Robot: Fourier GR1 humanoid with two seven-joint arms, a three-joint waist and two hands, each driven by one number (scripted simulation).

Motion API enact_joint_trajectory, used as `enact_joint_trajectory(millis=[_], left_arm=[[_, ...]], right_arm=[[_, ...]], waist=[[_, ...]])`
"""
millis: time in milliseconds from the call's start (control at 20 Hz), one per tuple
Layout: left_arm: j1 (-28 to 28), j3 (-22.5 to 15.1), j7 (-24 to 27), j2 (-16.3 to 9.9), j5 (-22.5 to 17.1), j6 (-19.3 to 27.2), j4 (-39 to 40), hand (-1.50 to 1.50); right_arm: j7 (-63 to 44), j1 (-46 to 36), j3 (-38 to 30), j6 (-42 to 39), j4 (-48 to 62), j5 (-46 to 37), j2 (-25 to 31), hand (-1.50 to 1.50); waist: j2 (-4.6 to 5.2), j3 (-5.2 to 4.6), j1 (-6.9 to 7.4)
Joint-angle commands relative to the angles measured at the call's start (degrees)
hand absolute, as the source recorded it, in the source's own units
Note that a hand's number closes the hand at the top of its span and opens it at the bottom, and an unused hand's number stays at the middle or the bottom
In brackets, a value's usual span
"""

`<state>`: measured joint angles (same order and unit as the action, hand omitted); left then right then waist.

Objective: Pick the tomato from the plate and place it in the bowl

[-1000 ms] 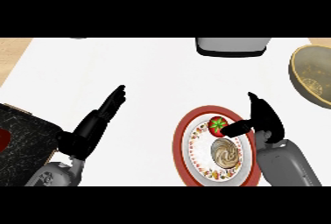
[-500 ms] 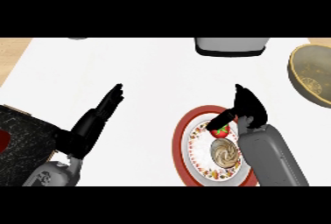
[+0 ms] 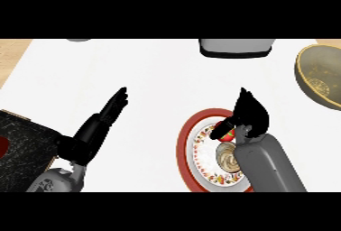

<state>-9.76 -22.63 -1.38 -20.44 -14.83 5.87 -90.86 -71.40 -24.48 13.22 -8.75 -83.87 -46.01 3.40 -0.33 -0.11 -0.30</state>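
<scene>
right hand [image 3: 250, 115] lower — thumb at tomato [image 3: 228, 135]

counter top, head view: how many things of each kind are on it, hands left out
plate: 1
tomato: 1, on the plate under the right robot hand
bowl: 1
grey container at the far edge: 1
dark speckled board at the left: 1
round swirled item on the plate: 1
total: at least 6
</scene>
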Motion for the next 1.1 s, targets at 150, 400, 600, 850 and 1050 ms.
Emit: enact_joint_trajectory(millis=[150, 400, 600, 850, 1050], left_arm=[[3.0, -1.4, 2.5, 1.1, 3.2, 1.0, 0.1, 0.0], [-2.2, 1.4, -0.2, 2.0, 0.7, -1.1, 2.2, 0.0], [1.3, -0.3, -0.7, 2.4, 2.9, 0.2, -0.8, 0.0], [1.6, 1.2, 1.5, 2.5, 2.7, -2.0, 2.0, 0.0], [-0.4, 3.3, -3.2, 1.7, 2.1, -2.7, -0.8, 0.0]], right_arm=[[-13.8, 1.0, -0.3, -5.5, -1.2, -8.3, -3.0, -1.5], [-12.7, 3.5, -1.5, -6.0, -1.1, -9.8, -3.3, -1.5], [-9.5, 5.3, -3.7, -3.6, 1.2, -9.0, -3.4, -1.5], [-8.0, 9.2, -3.8, -4.5, -2.5, -8.9, -3.4, -1.5], [-6.2, 8.7, -3.5, -2.3, -0.4, -10.0, -3.4, -1.5]], waist=[[-0.03, 0.01, 0.11], [0.2, 0.05, -0.28], [0.23, 0.1, 0.43], [0.25, 0.07, 0.0], [0.3, 0.11, 0.39]])
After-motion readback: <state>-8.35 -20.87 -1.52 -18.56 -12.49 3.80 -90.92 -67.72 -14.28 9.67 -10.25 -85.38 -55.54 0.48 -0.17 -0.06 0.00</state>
